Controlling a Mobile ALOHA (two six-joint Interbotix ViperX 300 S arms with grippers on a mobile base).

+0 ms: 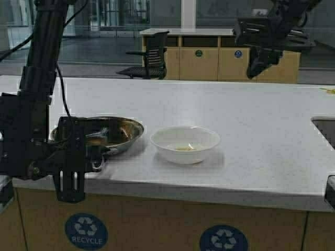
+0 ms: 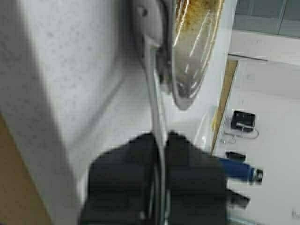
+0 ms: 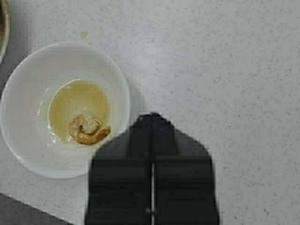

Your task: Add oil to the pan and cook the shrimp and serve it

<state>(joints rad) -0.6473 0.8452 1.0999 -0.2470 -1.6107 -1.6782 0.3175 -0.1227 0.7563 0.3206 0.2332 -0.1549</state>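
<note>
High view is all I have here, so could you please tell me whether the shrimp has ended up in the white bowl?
Observer: Yes. In the right wrist view the shrimp lies curled in the white bowl, in a shallow pool of yellowish liquid.
Operator: Thank you. Is the left pincer actually gripping the pan?
Observer: It is. The left wrist view shows the left pincer shut on the thin metal handle of the pan.
Operator: And what is the right pincer doing?
Observer: The right pincer is shut and empty, hanging above the bare counter beside the bowl, not over it.
</note>
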